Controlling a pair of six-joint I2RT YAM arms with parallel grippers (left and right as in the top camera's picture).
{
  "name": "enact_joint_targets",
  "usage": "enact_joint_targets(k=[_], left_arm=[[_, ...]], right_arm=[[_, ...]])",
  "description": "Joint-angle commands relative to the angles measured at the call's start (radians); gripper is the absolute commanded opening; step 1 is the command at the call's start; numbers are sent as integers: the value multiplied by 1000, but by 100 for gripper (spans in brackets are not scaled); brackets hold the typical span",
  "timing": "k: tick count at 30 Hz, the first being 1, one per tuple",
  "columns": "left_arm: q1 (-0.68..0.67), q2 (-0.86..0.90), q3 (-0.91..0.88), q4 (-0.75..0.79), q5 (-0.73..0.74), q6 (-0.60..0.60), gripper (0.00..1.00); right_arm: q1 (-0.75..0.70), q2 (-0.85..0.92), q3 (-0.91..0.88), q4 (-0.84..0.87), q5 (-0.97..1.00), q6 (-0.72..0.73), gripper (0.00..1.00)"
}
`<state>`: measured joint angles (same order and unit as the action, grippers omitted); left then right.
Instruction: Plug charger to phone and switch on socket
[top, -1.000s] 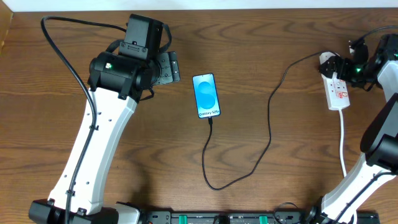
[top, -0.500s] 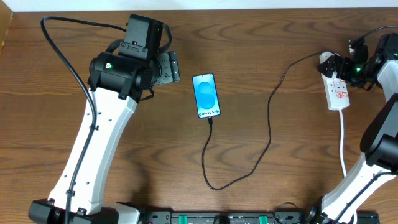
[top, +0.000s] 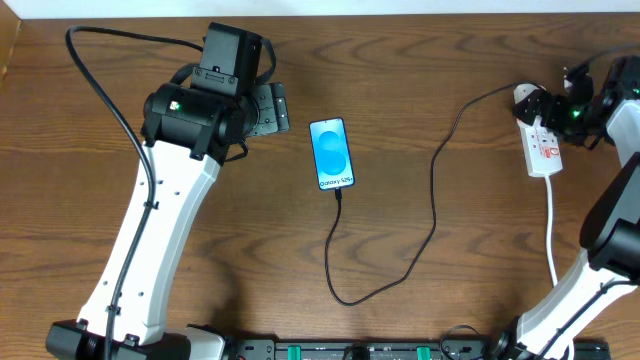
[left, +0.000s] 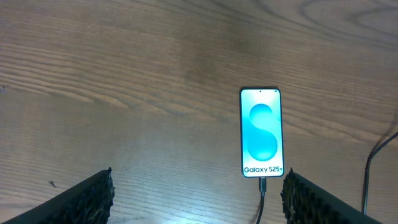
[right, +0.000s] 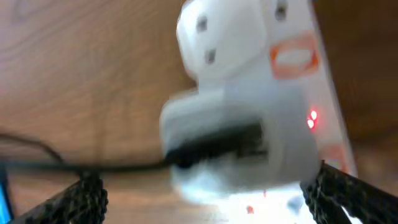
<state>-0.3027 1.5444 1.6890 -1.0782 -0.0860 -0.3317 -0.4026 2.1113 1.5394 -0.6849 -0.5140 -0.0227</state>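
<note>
Nothing on the table (top: 420, 60) had shifted since a second earlier. Overhead, the left gripper (top: 270, 108) hung left of the phone (top: 333, 154), jaws wide and empty. Its wrist view put the phone ahead between the fingers, charger (top: 435, 200) plugged in. The right gripper (right: 211, 193) gaped around the socket (top: 541, 145). Only its wrist view caught the lit red lamp (right: 313, 116).

the overhead view is evenly lit and sharp, with only soft shadows on the table (top: 450, 60). in the left wrist view a pale glare washes the wood, and the phone (left: 261, 132) screen glows bright. the right wrist view is blurred: the socket (right: 249, 112) is out of focus and its red light (right: 313, 116) smears.
</note>
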Motion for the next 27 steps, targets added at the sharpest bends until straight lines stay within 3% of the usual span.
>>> enact_joint_targets(k=[1, 16, 27], left_arm=[[4, -9, 2, -6, -20, 18, 85], [4, -9, 2, -6, -20, 18, 86], [4, -9, 2, -6, -20, 18, 85]], right_arm=[[47, 51, -115, -27, -80, 109, 99], [29, 19, -153, -7, -11, 164, 99], [23, -208, -153, -87, 212, 210, 99]])
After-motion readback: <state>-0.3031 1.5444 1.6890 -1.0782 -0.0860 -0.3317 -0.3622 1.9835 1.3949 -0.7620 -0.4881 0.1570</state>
